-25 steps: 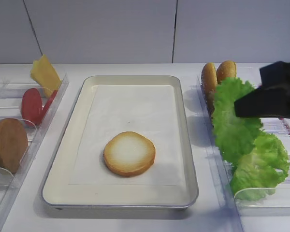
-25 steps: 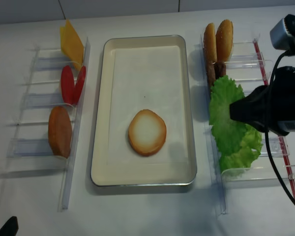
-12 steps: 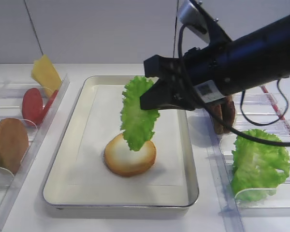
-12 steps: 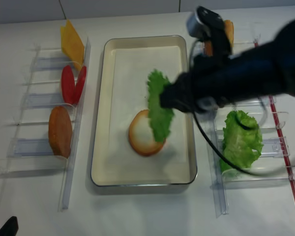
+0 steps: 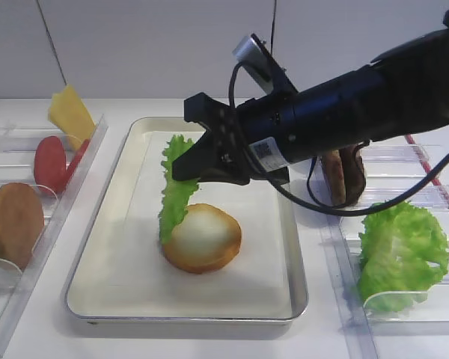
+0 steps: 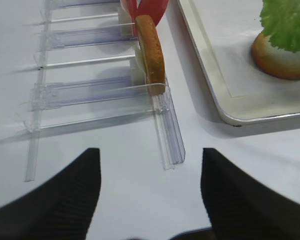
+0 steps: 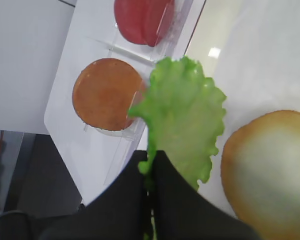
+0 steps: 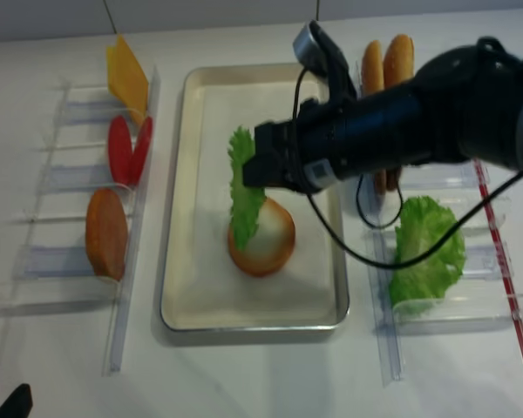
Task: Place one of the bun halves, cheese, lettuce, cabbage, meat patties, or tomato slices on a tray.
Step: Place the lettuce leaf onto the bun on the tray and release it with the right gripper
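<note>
Over the tray [image 5: 280,224], the right gripper [image 5: 185,163] has its jaws clamped on the top edge of the lettuce [image 5: 173,187], which hangs upright with its lower end against the left side of the bun [image 5: 203,238]. To do this well, shift right and lower until the leaf drapes across the pale cut face, then let go (released as it hangs, it would likely slump onto the paper). Left gripper [image 6: 146,197] waits apart, jaws open.
</note>
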### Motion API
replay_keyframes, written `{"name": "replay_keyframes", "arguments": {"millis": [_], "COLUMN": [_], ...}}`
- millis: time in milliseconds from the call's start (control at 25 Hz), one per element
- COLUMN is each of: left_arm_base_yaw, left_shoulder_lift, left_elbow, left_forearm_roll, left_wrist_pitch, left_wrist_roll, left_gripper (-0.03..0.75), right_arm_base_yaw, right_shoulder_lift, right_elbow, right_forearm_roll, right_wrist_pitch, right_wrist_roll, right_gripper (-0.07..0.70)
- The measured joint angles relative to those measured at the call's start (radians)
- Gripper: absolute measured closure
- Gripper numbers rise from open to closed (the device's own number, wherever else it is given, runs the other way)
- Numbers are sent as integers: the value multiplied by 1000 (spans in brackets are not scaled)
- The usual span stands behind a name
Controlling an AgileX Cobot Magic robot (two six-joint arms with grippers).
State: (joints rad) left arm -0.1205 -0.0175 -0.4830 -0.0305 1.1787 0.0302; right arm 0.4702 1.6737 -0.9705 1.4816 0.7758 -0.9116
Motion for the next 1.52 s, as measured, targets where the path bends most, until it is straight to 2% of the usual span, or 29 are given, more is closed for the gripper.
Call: {"name": "replay_keyframes", "arguments": {"millis": [240,480,640,840,1080,1280,1520], "left_arm_base_yaw": [0,0,0,0,0,0,0], "left_shoulder_lift": [0,0,0,0,0,0,0], "left_elbow": [0,0,0,0,0,0,0], "left_forearm_roll": [0,0,0,0,0,0,0], "left_wrist_pitch": [0,0,0,0,0,0,0], "left_wrist_roll": [0,0,0,0,0,0,0], "left_gripper": [304,304,304,304,304,304,304], "right_arm_base_yaw": [11,11,11,13,45,69,88], "right_shoulder_lift": [50,52,52,54,69,83,96], "right_elbow": [-5,-5,-6,-9,-11,-18,-49], "right_forearm_roll": [-2,-133,-188,-69,-34,67,74], "right_wrist_pitch": [11,-64,-73,-34,-30,-22,-27], "right_wrist_roll": [-2,93,137,92,69,6,-3], "right_gripper": [597,597,597,597,597,597,597]}}
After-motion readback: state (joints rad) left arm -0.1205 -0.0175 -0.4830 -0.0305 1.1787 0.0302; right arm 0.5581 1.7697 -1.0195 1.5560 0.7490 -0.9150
